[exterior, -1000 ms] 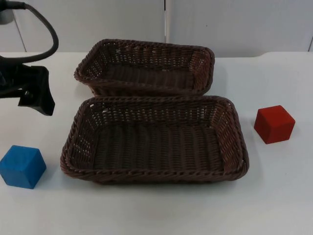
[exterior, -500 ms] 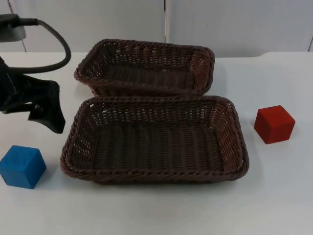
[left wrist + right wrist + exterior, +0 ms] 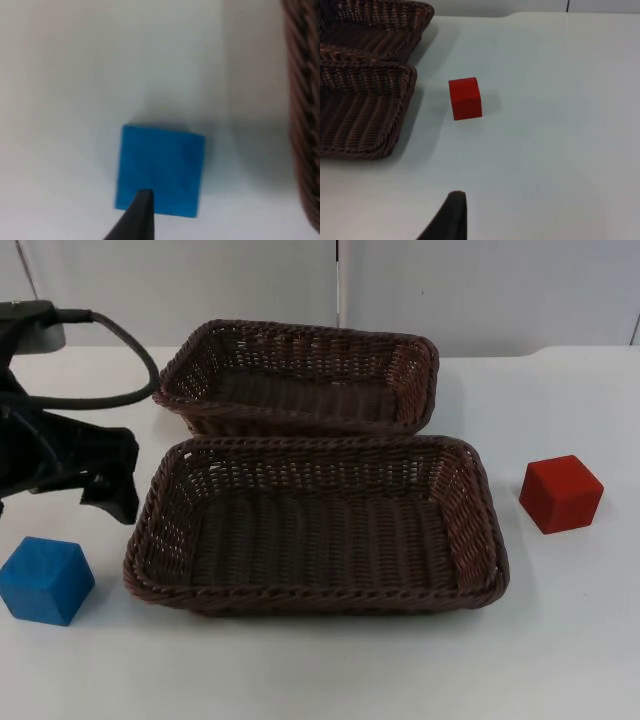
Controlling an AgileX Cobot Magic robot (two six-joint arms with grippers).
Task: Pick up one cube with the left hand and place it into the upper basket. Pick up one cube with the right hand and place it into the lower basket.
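Note:
A blue cube (image 3: 45, 580) (image 3: 160, 170) lies on the white table at the front left, beside the lower basket (image 3: 480, 540). My left gripper (image 3: 62, 502) hangs open just behind and above the blue cube, which lies straight below it in the left wrist view. A red cube (image 3: 560, 493) (image 3: 465, 98) rests to the right of the lower basket. My right gripper (image 3: 451, 220) waits well back from the red cube, with bare table between them. The upper basket (image 3: 420, 370) stands behind the lower one; both are brown wicker with nothing in them.
The two baskets touch along their long sides in the middle of the table. The lower basket's rim (image 3: 302, 110) runs close beside the blue cube. A grey partition wall (image 3: 480, 290) closes the table at the back.
My left gripper has swung forward and slightly right, coming down toward the blue cube. Both cubes and both baskets have stayed where they were.

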